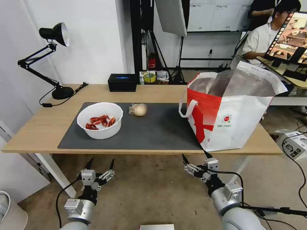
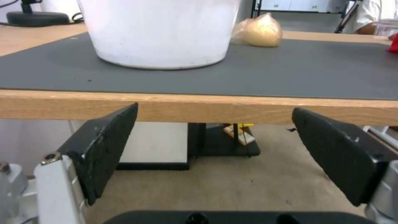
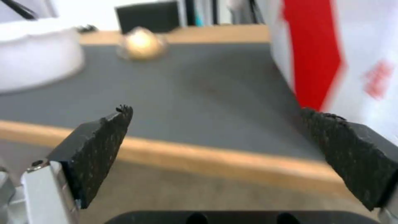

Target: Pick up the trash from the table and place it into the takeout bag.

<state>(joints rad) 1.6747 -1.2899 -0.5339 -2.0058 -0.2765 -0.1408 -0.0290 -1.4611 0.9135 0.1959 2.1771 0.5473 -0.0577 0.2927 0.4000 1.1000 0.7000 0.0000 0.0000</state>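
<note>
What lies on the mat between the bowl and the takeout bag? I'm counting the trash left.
Only the bagged bun, toward the far edge, near the bowl; the rest of the mat up to the takeout bag is bare, per the head view.

From where I sit, the broad stretch of bare mat point(image 1: 160, 127) between the white bowl point(image 1: 100, 120) and the takeout bag point(image 1: 230, 111) gives open passage, with only the bagged bun point(image 1: 138, 110) at its far edge. The bag walls off the table's point(image 1: 38, 131) right end. The desk lamp point(image 1: 51, 60) and black box point(image 1: 122, 82) stand at the back.
</note>
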